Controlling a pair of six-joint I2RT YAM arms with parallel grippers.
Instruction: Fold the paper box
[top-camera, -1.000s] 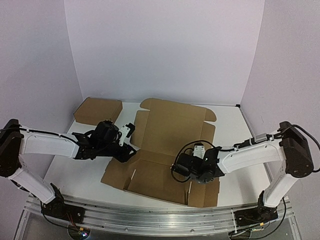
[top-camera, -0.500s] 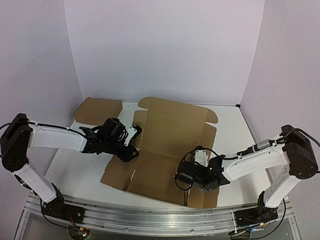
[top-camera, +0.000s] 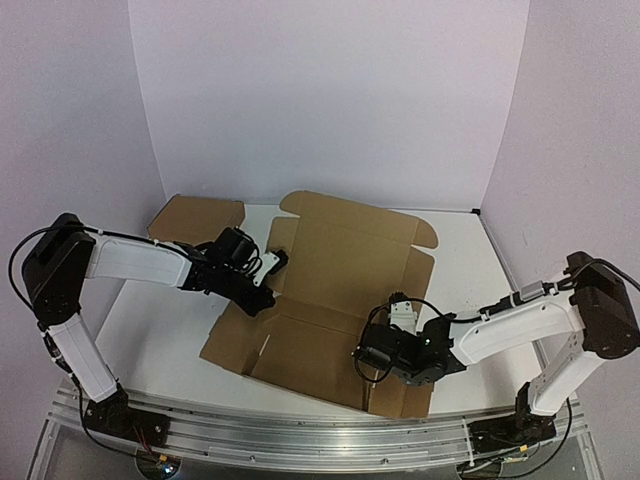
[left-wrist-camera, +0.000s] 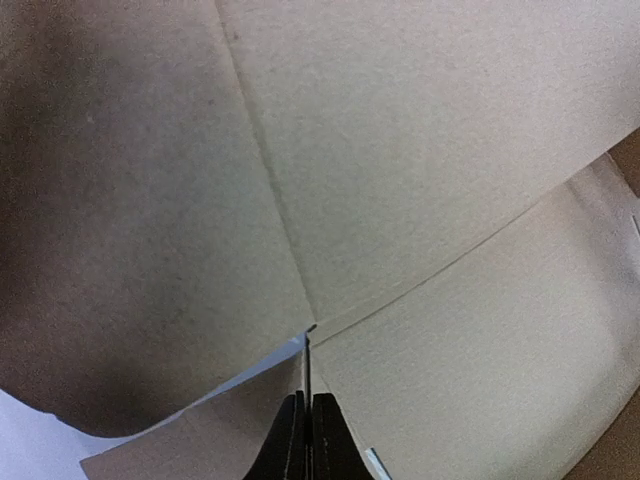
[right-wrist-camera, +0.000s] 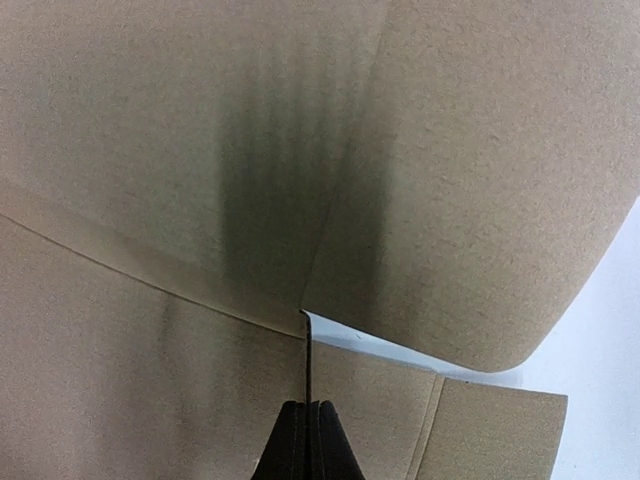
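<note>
The paper box is now pinched by the left tool, spread before, and the right tool; side-raising is enabled.

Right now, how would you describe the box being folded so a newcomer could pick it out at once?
On the white table, look to the middle: the paper box lies there as a large, opened-out brown sheet. Unlike the smaller closed cardboard box in the far left corner, it shows creases, side flaps and a round-cornered lid panel.
</note>
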